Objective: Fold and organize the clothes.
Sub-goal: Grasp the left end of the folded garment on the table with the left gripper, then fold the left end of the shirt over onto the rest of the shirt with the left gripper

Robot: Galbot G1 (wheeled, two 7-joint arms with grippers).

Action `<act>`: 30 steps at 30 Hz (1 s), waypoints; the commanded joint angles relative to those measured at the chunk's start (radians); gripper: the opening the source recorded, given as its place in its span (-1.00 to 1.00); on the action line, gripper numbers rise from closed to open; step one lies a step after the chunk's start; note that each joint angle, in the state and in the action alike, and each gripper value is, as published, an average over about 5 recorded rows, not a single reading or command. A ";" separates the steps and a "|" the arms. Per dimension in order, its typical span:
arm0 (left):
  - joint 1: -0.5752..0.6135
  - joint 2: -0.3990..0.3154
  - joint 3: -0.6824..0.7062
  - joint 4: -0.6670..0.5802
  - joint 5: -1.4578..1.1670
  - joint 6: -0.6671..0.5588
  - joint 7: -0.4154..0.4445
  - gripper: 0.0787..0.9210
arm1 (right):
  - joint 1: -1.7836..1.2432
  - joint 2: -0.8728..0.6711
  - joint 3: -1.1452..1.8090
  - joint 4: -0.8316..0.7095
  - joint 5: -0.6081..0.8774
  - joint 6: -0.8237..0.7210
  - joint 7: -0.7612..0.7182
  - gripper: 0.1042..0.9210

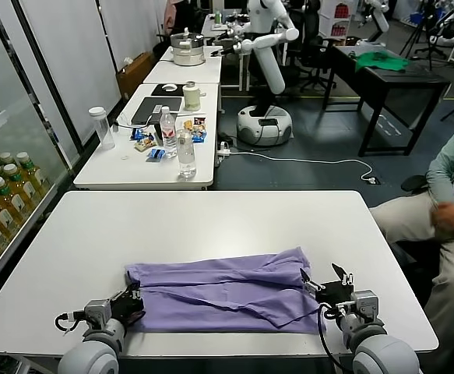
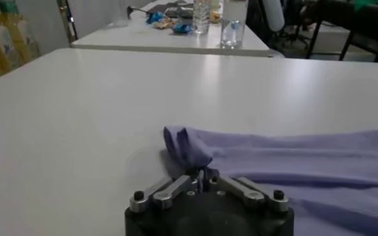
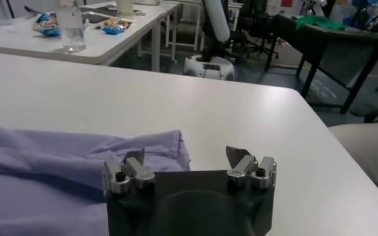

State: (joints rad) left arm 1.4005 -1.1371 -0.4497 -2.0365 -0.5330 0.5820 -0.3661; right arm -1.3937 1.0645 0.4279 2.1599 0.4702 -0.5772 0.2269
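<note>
Head view: we're seeing the clothes [image 1: 223, 290] lying half-folded on the desk [image 1: 211, 218] near edge. Left gripper [image 1: 131, 301] fingers are pinching its corner, right gripper [image 1: 325, 282] fingers are spread apart. More folds remaining.

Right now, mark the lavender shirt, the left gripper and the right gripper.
lavender T-shirt fabric [image 1: 227, 290], head view, middle of the spread cloth.
left gripper [image 2: 203, 180], left wrist view, between the fingertips, shut on the shirt's corner.
right gripper [image 3: 187, 156], right wrist view, gap between the open fingers.
</note>
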 commanded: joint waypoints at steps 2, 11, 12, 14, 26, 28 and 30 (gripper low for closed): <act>0.023 0.086 -0.271 -0.027 0.486 -0.001 0.037 -0.92 | -0.016 0.000 0.015 0.012 -0.002 0.000 -0.001 0.76; 0.092 0.155 -0.480 -0.052 0.429 -0.001 0.097 -0.92 | -0.029 0.002 0.028 0.018 -0.001 0.001 -0.001 0.76; 0.088 0.144 -0.456 -0.083 0.370 0.000 0.099 -0.92 | -0.027 0.003 0.026 0.017 -0.002 0.000 -0.001 0.76; 0.077 0.111 -0.383 -0.161 0.208 0.000 0.105 -0.92 | -0.025 0.005 0.021 0.018 -0.004 0.000 0.000 0.76; -0.037 -0.136 0.166 -0.250 -0.067 -0.010 0.163 -0.92 | -0.046 -0.003 0.039 0.044 -0.019 -0.001 0.002 0.76; -0.059 -0.153 0.192 -0.217 -0.056 -0.005 0.163 -0.92 | -0.052 -0.006 0.049 0.045 -0.018 -0.001 0.002 0.76; -0.081 -0.165 0.207 -0.187 -0.040 -0.003 0.161 -0.92 | -0.057 -0.007 0.056 0.045 -0.018 -0.001 0.001 0.76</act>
State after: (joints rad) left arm 1.4055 -1.1680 -0.5209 -2.2413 -0.4647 0.5755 -0.2359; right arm -1.4382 1.0598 0.4626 2.1961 0.4568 -0.5779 0.2283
